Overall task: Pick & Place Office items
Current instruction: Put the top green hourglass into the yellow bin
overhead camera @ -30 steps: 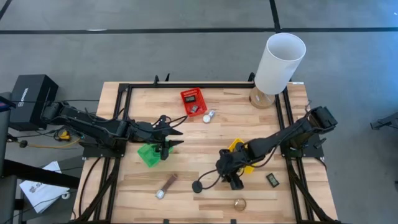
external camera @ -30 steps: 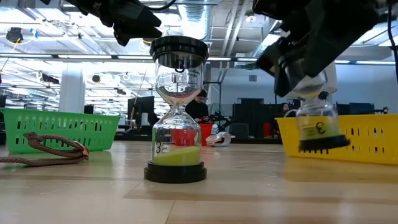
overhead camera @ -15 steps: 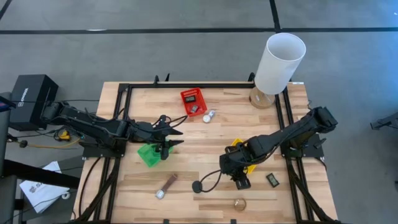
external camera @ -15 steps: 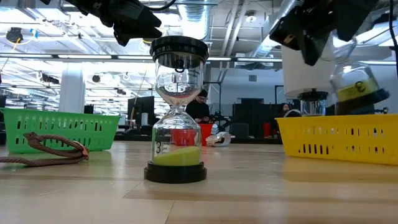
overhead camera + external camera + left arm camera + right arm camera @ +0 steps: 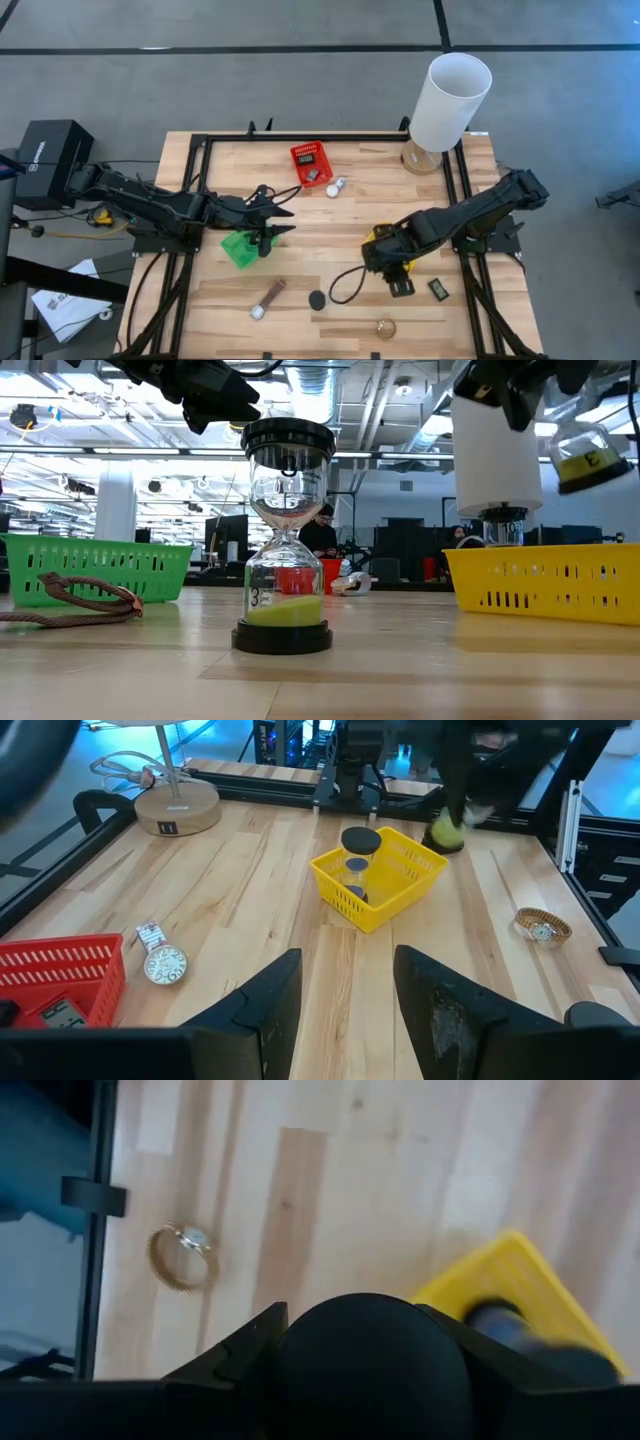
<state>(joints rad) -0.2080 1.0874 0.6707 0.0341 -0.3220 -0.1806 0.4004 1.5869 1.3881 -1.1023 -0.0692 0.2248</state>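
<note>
1. We have our right gripper [image 5: 575,435] closed on a small sand timer [image 5: 583,456], held tilted in the air above the yellow basket [image 5: 545,579]; we judge it is up there to be lowered into that basket, where a dark-capped item [image 5: 358,842] already stands
2. In the right wrist view the timer's black round cap [image 5: 365,1350] fills the space between the fingers, so the hold is across its body
3. The timer is clear plastic with black ends, yellow sand and a printed "3"
4. Our left gripper [image 5: 283,220] waits over the green basket [image 5: 238,249], fingers partly apart with nothing between them
5. A second timer [image 5: 287,540] with green sand stands upright on the desk [image 5: 330,225], apart from both arms
6. Not yet sorted on the desk, as we read it: a brown strap watch [image 5: 268,298], a gold watch [image 5: 386,327], a small black device [image 5: 438,289] and a white-faced watch [image 5: 335,186] just beside the red basket [image 5: 309,163]
7. The tall white lamp [image 5: 448,100] stands at the far right corner, well clear of the work
</note>
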